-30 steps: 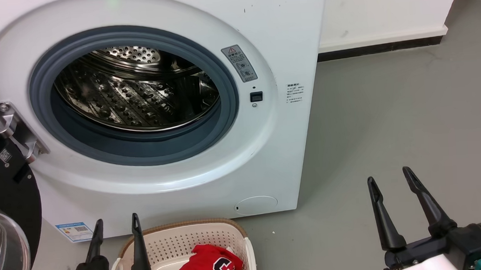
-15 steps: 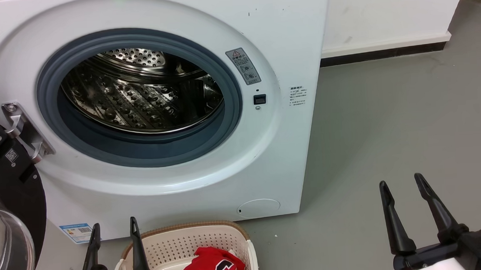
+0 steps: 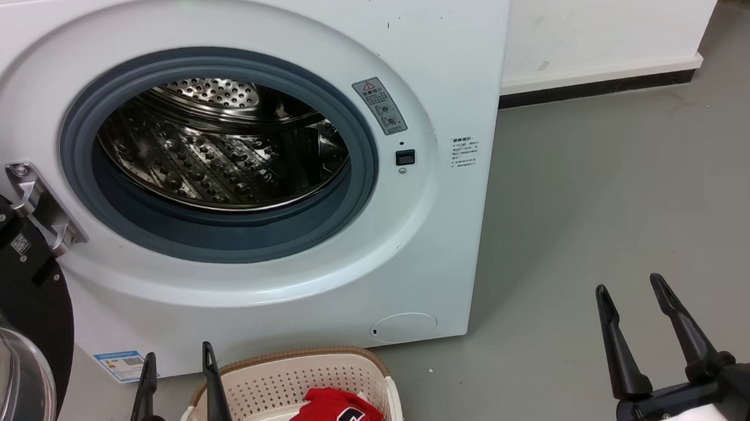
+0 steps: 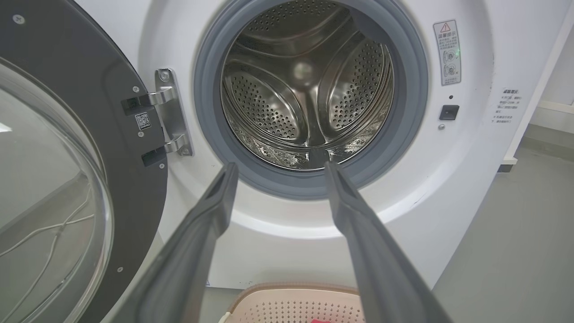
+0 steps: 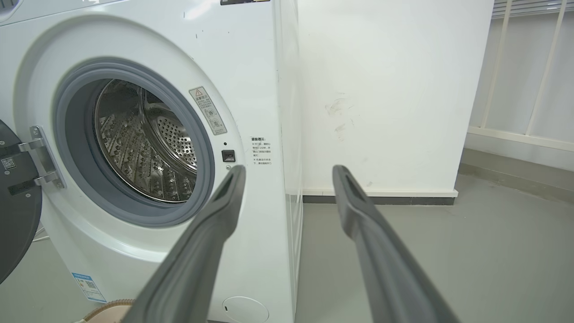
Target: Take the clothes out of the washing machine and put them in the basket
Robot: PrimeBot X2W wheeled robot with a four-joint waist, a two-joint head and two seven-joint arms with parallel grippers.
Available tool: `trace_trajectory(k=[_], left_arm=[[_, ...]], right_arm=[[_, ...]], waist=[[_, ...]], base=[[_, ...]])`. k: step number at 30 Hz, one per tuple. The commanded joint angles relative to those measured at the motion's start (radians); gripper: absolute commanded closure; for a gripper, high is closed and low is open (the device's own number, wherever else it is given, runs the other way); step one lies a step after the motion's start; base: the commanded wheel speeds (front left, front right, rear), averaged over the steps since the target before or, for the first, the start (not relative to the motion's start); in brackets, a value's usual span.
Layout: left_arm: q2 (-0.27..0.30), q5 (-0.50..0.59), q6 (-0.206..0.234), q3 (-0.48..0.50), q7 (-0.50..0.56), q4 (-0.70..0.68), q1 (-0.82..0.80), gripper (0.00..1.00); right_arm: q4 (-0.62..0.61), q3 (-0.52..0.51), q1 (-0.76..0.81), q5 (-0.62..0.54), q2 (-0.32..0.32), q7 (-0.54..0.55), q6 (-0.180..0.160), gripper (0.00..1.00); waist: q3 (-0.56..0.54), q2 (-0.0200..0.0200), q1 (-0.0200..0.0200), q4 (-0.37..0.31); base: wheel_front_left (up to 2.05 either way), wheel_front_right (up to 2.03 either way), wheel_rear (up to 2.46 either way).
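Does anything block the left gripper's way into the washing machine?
Nothing visible does. The door is swung aside to the left, and the open left gripper points at the drum. The basket, holding red clothes, stands below that line.

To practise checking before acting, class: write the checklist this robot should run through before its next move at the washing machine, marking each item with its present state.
1. Door swung open: ok.
2. Drum emptied: no fabric in what shows, but its near floor behind the grey ring is hidden: cannot tell.
3. Red garment lying inside basket: ok.
4. Left gripper open, nothing held: ok.
5. Right gripper open, nothing held: ok.
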Motion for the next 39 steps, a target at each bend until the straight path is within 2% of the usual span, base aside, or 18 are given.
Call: trace_trajectory(k=[1, 9, 10, 15, 39], left_arm=[[-0.002, -0.002, 0.002, -0.002, -0.003, 0.001, 0.007, 0.00], [-0.002, -0.007, 0.004, -0.001, -0.003, 0.007, 0.007, 0.00], [0.000, -0.003, 0.002, 0.000, 0.000, 0.005, 0.000, 1.00], [-0.002, -0.016, 0.001, -0.004, 0.006, 0.042, 0.009, 1.00], [0.023, -0.507, -0.074, -0.001, 0.093, 0.108, -0.078, 1.00]], right_arm=[[-0.001, 0.000, 0.010, 0.005, 0.000, -0.002, -0.001, 0.00], [-0.001, 0.003, 0.012, 0.006, 0.000, -0.002, -0.001, 0.00], [0.000, 0.003, 0.001, 0.000, 0.000, 0.000, 0.000, 1.00], [0.038, 0.006, 0.007, 0.013, 0.000, 0.003, 0.000, 1.00], [0.130, -0.008, -0.074, 0.503, -0.029, 0.085, 0.000, 1.00]], waist=[[-0.001, -0.0001, 0.0000, -0.001], [-0.002, -0.0001, 0.0000, -0.004], [-0.002, -0.0001, 0.0000, -0.004], [-0.002, -0.0001, 0.0000, -0.004], [0.001, -0.0001, 0.0000, 0.012]], base=[[0.00, 0.00, 0.00], [0.00, 0.00, 0.00], [0.00, 0.00, 0.00], [0.00, 0.00, 0.00], [0.00, 0.00, 0.00]])
